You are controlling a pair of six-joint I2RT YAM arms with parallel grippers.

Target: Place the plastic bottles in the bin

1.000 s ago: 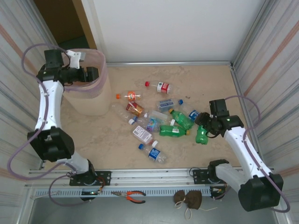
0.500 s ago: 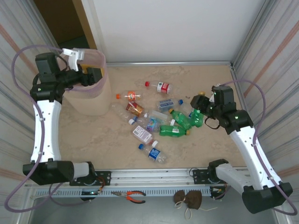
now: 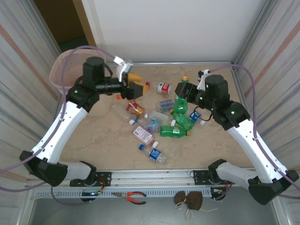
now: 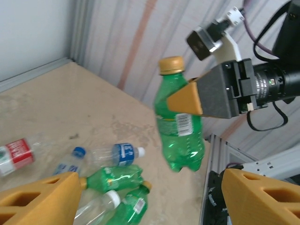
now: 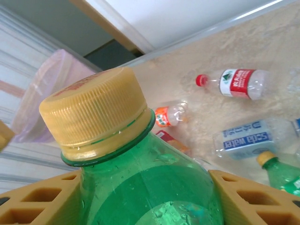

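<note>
My right gripper (image 3: 182, 95) is shut on a green bottle (image 3: 180, 104) with a yellow cap, held upright above the table. In the right wrist view that bottle (image 5: 140, 187) sits between both fingers (image 5: 253, 197). The left wrist view shows the same held bottle (image 4: 180, 136) hanging in the air. My left gripper (image 3: 139, 84) is open and holds nothing over the pile; its fingers (image 4: 37, 199) stand wide apart. Several plastic bottles lie on the table: a red-labelled one (image 3: 162, 87), green ones (image 3: 173, 131), a blue-labelled one (image 3: 154, 153). The pink bin (image 3: 60, 74) stands at the back left, partly behind the left arm.
Corrugated walls close in on both sides and a white wall stands at the back. A metal rail (image 3: 150, 176) runs along the near edge, with pliers (image 3: 133, 197) below it. Bare table lies to the left of the pile, in front of the bin.
The left arm has swung from the bin rim to above the pile. The right gripper has lifted the green bottle off the table and carried it up and leftward.
</note>
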